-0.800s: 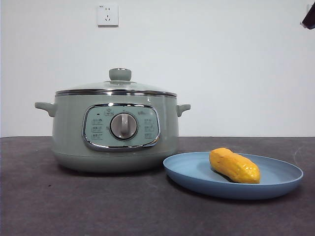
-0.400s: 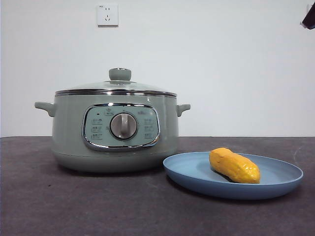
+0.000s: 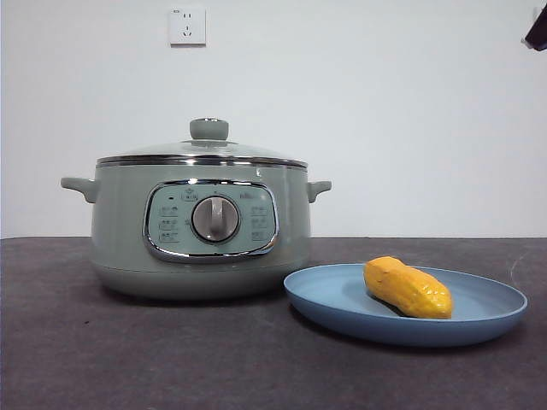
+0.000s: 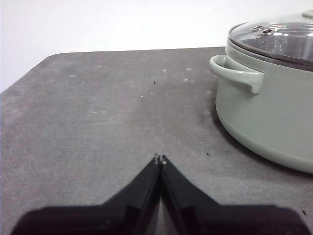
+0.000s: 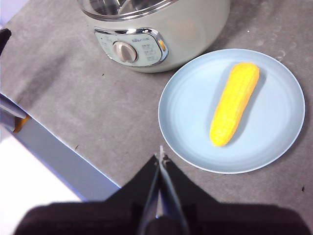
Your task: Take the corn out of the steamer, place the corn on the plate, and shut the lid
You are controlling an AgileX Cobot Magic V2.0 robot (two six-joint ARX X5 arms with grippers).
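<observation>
Both grippers clenched, empty: left gripper (image 4: 160,159) beside steamer (image 3: 201,226), right gripper (image 5: 160,157) above plate (image 3: 342,299) edge. Corn (image 3: 407,288) lies on plate; lid (image 3: 203,150) seated.

You have bare dark grey tabletop (image 4: 98,112) beside the pale sage-green round steamer pot (image 3: 201,231) on its handle side, and more open surface in front of it, so a gripper can pass low there unhindered. The clear glass lid with its green knob (image 3: 208,130) sits on the pot, blocking any way in from above. The wide light-blue plate (image 3: 479,316) lies just beside the pot's base, leaving hardly any gap between them, and the yellow-orange cob of corn (image 3: 408,288) takes up its middle.
</observation>
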